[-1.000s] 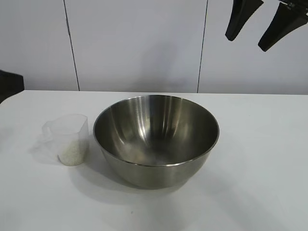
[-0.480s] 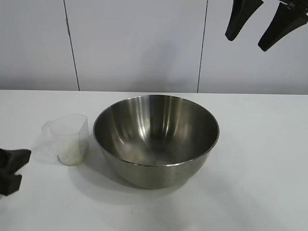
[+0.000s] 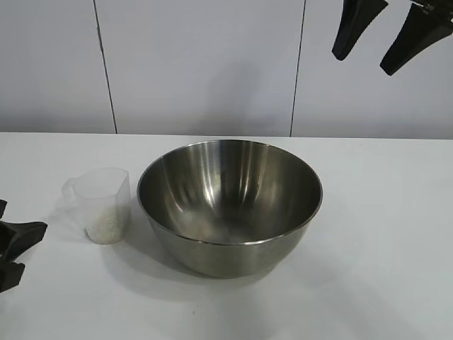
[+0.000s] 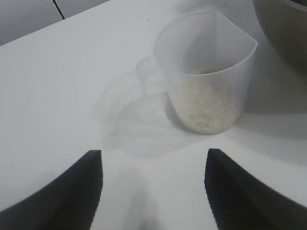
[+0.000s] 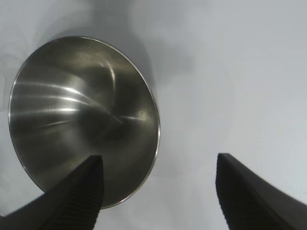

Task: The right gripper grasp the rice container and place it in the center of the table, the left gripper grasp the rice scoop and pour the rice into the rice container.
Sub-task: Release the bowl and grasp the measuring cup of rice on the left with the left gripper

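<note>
The rice container (image 3: 230,205), a big shiny steel bowl, stands in the middle of the white table (image 3: 382,248); the right wrist view looks down into the rice container (image 5: 81,120). Just left of it stands the rice scoop (image 3: 105,205), a clear plastic cup, upright, with rice (image 3: 107,227) in its bottom. My left gripper (image 3: 21,249) is low at the table's left edge, open and empty. In its wrist view the left gripper (image 4: 153,152) faces the rice scoop (image 4: 206,76), its handle side and its rice (image 4: 206,103), a short way off. My right gripper (image 3: 364,64) hangs open high above the bowl's right side; below the right gripper (image 5: 159,157) lies the bowl's rim.
A white panelled wall (image 3: 205,64) rises behind the table. Bare tabletop lies to the right of the bowl and in front of it. The bowl's rim stands close beside the scoop.
My left gripper has come down from higher at the left edge to just above the table, near the scoop. Scoop, bowl and right gripper have stayed put.
</note>
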`<move>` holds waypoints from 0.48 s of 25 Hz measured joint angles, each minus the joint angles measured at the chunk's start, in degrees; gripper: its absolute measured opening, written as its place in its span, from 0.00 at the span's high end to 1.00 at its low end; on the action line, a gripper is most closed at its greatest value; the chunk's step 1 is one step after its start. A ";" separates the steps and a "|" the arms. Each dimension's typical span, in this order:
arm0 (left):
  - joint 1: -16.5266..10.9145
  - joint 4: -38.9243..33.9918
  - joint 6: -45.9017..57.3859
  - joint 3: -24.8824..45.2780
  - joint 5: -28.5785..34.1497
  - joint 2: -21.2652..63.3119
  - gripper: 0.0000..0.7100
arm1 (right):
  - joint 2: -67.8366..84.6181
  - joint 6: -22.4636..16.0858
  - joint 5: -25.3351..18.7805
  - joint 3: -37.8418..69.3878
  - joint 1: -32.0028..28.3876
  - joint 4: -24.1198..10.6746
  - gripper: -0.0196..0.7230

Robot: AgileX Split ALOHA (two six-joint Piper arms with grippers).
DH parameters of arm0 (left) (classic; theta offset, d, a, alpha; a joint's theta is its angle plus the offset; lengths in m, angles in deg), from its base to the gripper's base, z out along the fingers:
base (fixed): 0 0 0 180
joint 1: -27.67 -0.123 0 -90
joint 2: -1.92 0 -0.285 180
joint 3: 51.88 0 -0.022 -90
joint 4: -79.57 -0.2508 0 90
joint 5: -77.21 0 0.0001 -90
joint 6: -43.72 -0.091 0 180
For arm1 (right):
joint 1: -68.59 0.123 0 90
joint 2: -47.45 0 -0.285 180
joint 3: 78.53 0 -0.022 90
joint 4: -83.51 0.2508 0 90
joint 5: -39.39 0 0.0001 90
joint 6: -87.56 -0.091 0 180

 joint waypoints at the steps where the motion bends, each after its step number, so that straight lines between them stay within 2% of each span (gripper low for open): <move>1: -1.66 -2.75 1.25 -0.46 0.00 0.00 0.37 | 0.00 0.00 0.00 0.00 0.00 0.00 0.35; 4: -4.61 -8.94 3.91 -2.24 -0.05 0.00 0.37 | 0.00 0.00 0.04 0.00 0.00 0.00 0.35; 12: -5.27 -9.81 5.42 -3.59 -0.11 -0.61 0.37 | 0.00 0.00 0.04 0.00 0.00 -0.04 0.35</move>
